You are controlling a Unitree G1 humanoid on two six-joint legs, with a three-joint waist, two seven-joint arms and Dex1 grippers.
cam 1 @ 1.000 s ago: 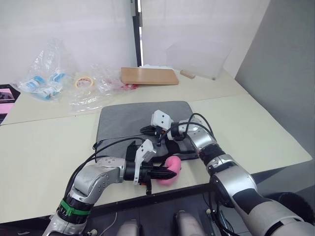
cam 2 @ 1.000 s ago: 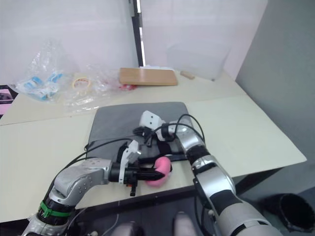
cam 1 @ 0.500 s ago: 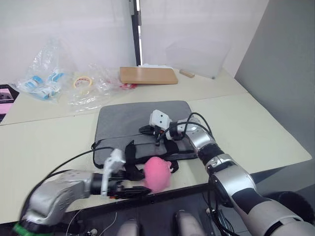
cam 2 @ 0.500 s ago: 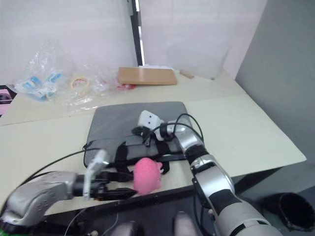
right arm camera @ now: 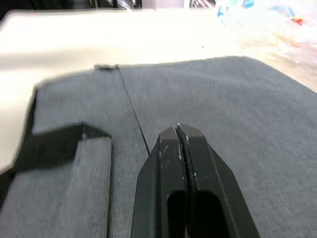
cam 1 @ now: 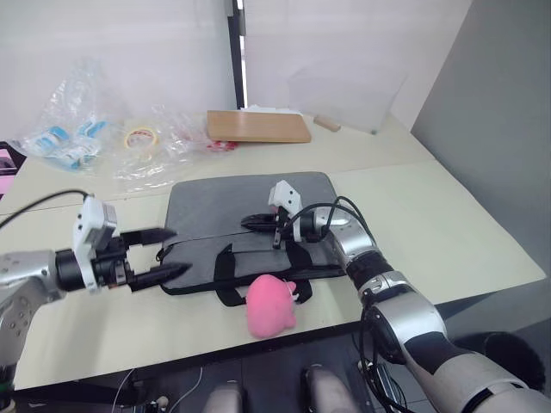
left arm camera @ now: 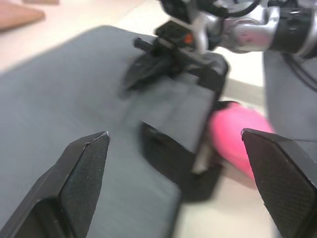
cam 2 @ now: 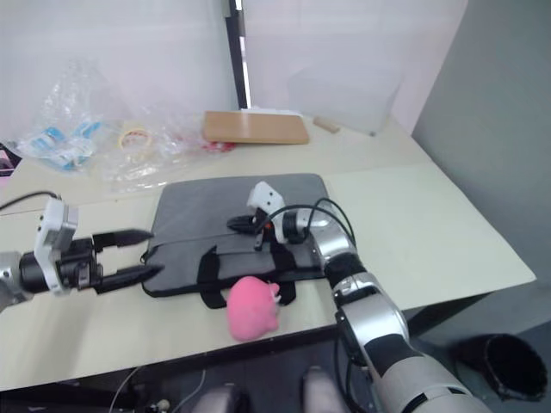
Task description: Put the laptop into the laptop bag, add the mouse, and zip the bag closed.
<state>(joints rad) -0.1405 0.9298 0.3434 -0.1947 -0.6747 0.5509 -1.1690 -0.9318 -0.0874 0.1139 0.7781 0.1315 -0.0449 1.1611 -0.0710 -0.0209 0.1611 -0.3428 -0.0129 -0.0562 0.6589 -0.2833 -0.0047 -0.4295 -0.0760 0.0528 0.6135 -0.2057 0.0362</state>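
My left gripper [cam 1: 164, 254] hovers with its two black fingers spread wide, their tips at the left end of the grey laptop bag [cam 1: 215, 215], one finger over the fabric and the other along its near edge. The bag lies flat on the cream table [cam 1: 448, 224], its black strap handles [cam 1: 225, 274] draped off the near side. My right gripper [cam 1: 251, 224] hovers above the bag near its middle, fingers pressed together, tips over the pocket seam. A pink soft toy [cam 1: 269, 304] sits just in front of the bag, beside the handles.
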